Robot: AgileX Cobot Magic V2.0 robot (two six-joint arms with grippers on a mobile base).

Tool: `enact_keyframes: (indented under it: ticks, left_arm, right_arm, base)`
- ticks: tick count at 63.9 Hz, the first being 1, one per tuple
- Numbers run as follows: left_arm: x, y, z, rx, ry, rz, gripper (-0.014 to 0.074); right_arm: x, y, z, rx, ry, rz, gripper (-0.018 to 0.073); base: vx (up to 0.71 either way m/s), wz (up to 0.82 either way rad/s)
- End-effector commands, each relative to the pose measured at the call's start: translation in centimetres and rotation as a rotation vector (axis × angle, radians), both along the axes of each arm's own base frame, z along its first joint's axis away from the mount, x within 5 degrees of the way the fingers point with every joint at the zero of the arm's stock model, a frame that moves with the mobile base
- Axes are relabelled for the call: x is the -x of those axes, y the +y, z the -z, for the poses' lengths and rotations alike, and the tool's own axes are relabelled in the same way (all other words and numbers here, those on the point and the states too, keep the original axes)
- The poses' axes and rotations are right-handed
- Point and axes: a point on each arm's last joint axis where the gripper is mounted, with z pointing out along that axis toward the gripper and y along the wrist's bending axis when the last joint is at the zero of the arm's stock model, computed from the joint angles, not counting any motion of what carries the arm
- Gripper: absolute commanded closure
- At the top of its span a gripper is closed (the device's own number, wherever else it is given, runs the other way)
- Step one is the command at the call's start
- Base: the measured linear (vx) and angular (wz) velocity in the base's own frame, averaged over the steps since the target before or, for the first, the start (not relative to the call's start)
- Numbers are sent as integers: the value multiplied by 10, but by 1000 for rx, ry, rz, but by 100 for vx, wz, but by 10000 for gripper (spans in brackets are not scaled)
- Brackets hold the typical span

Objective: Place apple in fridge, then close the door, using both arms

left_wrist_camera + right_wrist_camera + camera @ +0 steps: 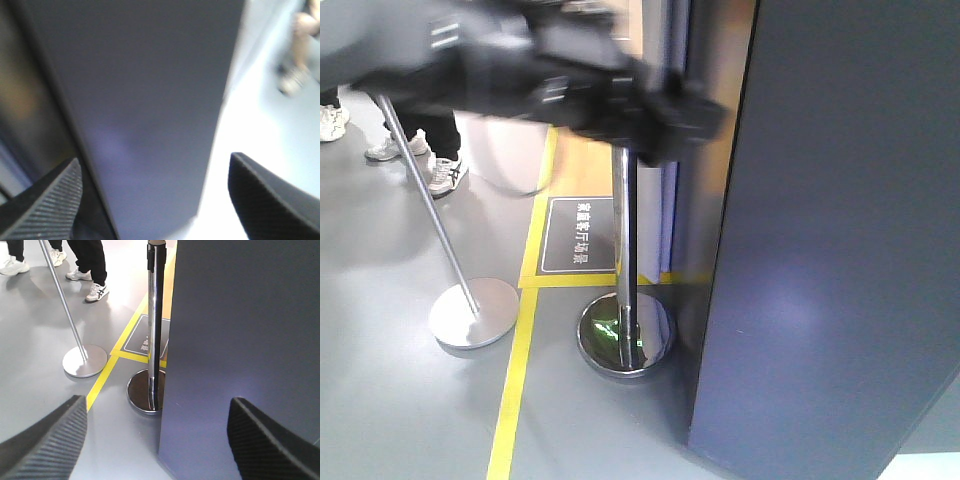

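Door (830,250): flat dark grey face fills the right of the front view. Apple not in view. Left gripper (155,200) and right gripper (155,440): jaws apart, empty, facing the door. Chrome post (155,315) stands beside its edge.

Your front view has the door (840,240) filling the right side, standing on the floor (390,400). Just left of its edge stands a barrier post (625,250), its base near the door's lower corner. A second, tilted post (440,240) stands further left, well apart. A floor sign (578,235) lies behind the nearer post. An arm (550,70) crosses the upper left, before both posts. People's feet (445,175) stand behind, at far left.
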Motion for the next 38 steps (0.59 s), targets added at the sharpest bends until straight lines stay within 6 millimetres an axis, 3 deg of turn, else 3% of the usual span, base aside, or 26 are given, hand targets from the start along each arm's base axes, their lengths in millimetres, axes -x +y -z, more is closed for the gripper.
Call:
enact_keyframes:
  ticks: [1, 13, 38]
  left_arm:
    - [17, 28, -20, 151, -109, -98, 27]
    - [32, 41, -15, 153, -122, -114, 27]
    - [34, 42, -14, 146, -114, -107, 27]
  right_arm:
    - [-2, -1, -14, -9, -86, 15, 9]
    - [-2, -1, -14, -9, -87, 15, 9]
    - [-2, -1, -14, -16, -91, 13, 9]
  base:
    - [0, 0]
    - [0, 0]
    - [0, 0]
